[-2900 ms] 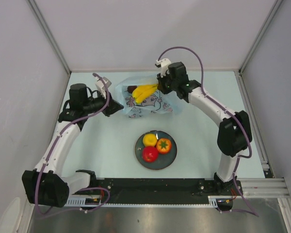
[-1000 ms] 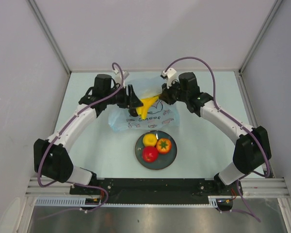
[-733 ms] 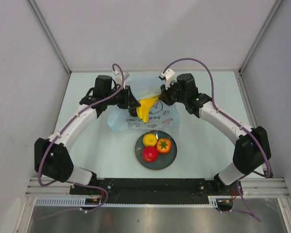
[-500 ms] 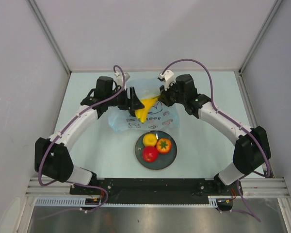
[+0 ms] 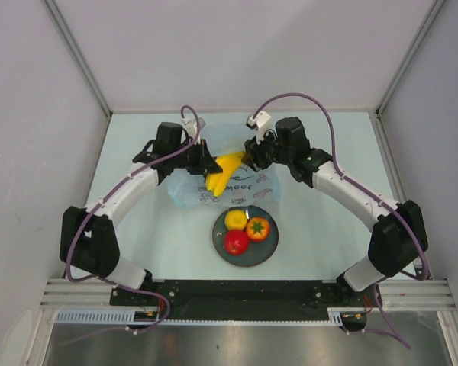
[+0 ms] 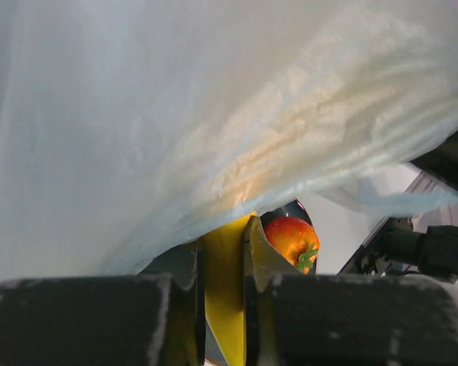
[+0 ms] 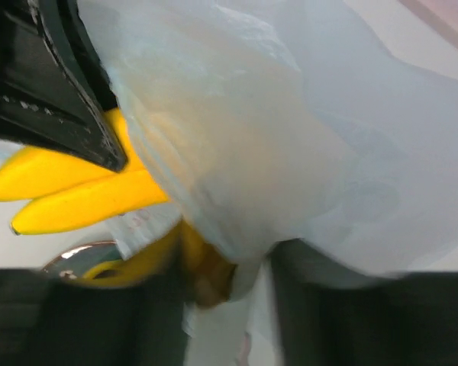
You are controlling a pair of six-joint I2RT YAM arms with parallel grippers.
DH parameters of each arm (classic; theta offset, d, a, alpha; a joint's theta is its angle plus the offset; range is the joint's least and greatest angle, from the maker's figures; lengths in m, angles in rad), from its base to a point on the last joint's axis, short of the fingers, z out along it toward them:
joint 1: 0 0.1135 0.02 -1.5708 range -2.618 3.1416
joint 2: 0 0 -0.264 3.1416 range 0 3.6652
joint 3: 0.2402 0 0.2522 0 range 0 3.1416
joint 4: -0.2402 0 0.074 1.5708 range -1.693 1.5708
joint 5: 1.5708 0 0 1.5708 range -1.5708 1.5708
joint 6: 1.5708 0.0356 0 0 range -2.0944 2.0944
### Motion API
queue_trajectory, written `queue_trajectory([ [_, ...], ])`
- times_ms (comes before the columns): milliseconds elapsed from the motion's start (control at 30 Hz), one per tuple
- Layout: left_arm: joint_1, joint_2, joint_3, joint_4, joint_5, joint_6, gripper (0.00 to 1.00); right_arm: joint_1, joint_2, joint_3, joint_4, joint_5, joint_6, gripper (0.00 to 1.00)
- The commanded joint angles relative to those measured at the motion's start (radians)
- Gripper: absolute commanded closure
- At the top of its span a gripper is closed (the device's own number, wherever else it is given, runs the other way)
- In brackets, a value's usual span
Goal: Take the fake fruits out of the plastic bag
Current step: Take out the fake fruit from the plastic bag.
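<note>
In the top view the light is bright and even. It comes from above and is diffuse, so the arms throw only pale, soft-edged shadows on the table [image 5: 160, 244], and the whole view is sharp. The left wrist view is filled by the plastic bag [image 6: 214, 114], very close and out of focus. Light passes through it, so it looks milky, with a warm yellowish glow in the middle. The orange fruit [image 6: 291, 240] behind it is clearer and carries a small white glare. The right wrist view is the softest: the bag is nearly washed out to white, the banana bunch [image 7: 69, 183] is strongly saturated, and the dark bottom edge is smeared.
</note>
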Motion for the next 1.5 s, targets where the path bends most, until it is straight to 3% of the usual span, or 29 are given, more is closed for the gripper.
queue_trajectory([
  [0, -0.02, -0.064, -0.014, -0.05, 0.13, 0.158, 1.0, -0.05, -0.013, 0.024, 0.053, -0.044, 0.017, 0.34],
  [133, -0.02, -0.234, -0.151, -0.133, 0.133, 0.253, 1.0, -0.133, 0.006, 0.024, 0.069, -0.085, 0.13, 0.11],
  [233, -0.022, -0.352, -0.248, -0.141, 0.114, 0.292, 1.0, -0.154, 0.021, 0.024, 0.083, -0.102, 0.155, 0.09],
  [400, -0.074, -0.405, -0.319, -0.173, 0.134, 0.447, 1.0, -0.127, 0.079, 0.026, 0.089, -0.05, 0.108, 0.09],
  [533, -0.124, -0.362, -0.323, -0.162, 0.067, 0.496, 1.0, -0.139, 0.125, 0.03, 0.14, 0.042, 0.117, 0.11],
  [733, -0.198, -0.291, -0.255, -0.153, -0.07, 0.721, 1.0, -0.177, 0.202, 0.078, 0.192, 0.126, 0.059, 0.12],
  [833, -0.198, -0.285, -0.202, -0.136, -0.099, 0.689, 1.0, -0.185, 0.237, 0.107, 0.203, 0.16, 0.032, 0.13],
  [1000, -0.177, -0.305, -0.117, -0.102, -0.174, 0.505, 1.0, -0.187, 0.247, 0.121, 0.174, 0.133, 0.023, 0.14],
  [1133, -0.149, -0.253, -0.069, -0.125, -0.283, 0.493, 1.0, -0.207, 0.187, 0.125, -0.002, -0.141, -0.044, 0.08],
  [1233, -0.147, -0.222, -0.067, -0.093, -0.312, 0.507, 1.0, -0.21, 0.132, 0.125, -0.114, -0.255, -0.112, 0.0],
  [1467, -0.147, -0.153, -0.049, -0.041, -0.318, 0.491, 1.0, -0.219, 0.061, 0.128, -0.312, -0.522, -0.233, 0.0],
])
